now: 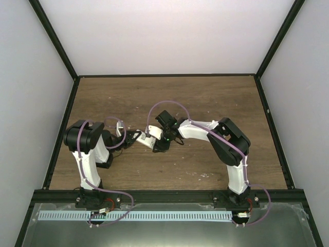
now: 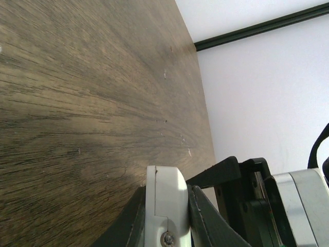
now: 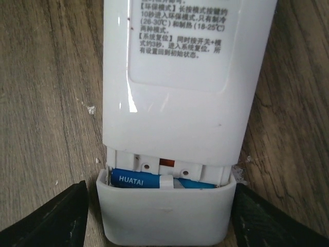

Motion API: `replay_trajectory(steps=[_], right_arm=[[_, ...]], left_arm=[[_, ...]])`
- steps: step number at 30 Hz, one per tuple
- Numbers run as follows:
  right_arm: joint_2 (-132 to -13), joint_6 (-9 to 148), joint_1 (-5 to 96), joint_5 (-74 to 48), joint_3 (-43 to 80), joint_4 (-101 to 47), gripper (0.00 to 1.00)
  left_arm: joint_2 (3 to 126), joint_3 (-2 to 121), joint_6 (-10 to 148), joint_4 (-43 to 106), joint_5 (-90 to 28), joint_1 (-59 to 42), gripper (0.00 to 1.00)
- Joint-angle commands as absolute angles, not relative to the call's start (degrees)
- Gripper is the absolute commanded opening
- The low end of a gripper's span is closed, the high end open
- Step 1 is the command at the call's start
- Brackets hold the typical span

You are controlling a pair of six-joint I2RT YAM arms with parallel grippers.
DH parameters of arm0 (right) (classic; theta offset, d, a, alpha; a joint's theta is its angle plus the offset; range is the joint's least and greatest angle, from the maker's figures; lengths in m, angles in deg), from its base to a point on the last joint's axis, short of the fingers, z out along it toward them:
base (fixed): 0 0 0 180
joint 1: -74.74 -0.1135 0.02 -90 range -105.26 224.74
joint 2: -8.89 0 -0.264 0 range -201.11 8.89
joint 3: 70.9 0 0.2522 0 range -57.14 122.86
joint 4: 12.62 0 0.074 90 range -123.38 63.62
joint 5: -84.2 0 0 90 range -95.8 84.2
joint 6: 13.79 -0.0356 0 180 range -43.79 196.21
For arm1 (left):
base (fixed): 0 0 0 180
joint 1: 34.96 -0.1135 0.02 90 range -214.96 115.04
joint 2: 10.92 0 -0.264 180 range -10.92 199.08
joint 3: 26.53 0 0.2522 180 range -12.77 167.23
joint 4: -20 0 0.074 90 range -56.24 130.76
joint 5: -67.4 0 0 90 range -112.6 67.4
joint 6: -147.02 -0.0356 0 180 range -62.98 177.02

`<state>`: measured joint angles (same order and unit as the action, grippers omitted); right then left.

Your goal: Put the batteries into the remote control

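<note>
Both the left arm [image 1: 88, 154] and the right arm [image 1: 229, 146] bend over the brown desk [image 1: 205, 100], meeting near its middle. Between them is the remote [image 3: 180, 103], back side up with a printed label [image 3: 180, 31] showing. The left hand [image 2: 165, 206] is clenched on one white end of it. The right hand [image 3: 164, 218] is released, its fingers [image 3: 46, 218] standing apart on either side of the remote's other end, not touching it. Blue batteries [image 3: 140, 179] sit in the open slot there, one reading HUATAI, the second half hidden.
</note>
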<state>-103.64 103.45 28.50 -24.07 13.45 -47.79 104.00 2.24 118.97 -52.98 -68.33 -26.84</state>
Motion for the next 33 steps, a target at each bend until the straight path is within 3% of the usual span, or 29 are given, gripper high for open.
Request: replay_trajectory(steps=[1, 6, 17, 33], right_arm=[[-102.17, 103.52, 28.07, -23.21, 15.23, -48.12, 0.71], [-101.22, 103.19, 28.07, -23.64, 15.54, -47.76, 0.78], [-94.44, 102.79, 28.96, -26.41, 14.10, -46.83, 0.85], [-96.05, 102.62, 34.40, -26.25, 12.56, -47.67, 0.65]], left_arm=[[105.63, 2.11, 117.50, -57.79, -68.47, -26.96, 0.00], [105.63, 2.01, 117.57, -57.98, -68.47, -26.96, 0.00], [105.27, 1.52, 117.40, -58.09, -68.12, -26.96, 0.00], [105.80, 2.08, 117.56, -57.93, -67.57, -26.97, 0.00]])
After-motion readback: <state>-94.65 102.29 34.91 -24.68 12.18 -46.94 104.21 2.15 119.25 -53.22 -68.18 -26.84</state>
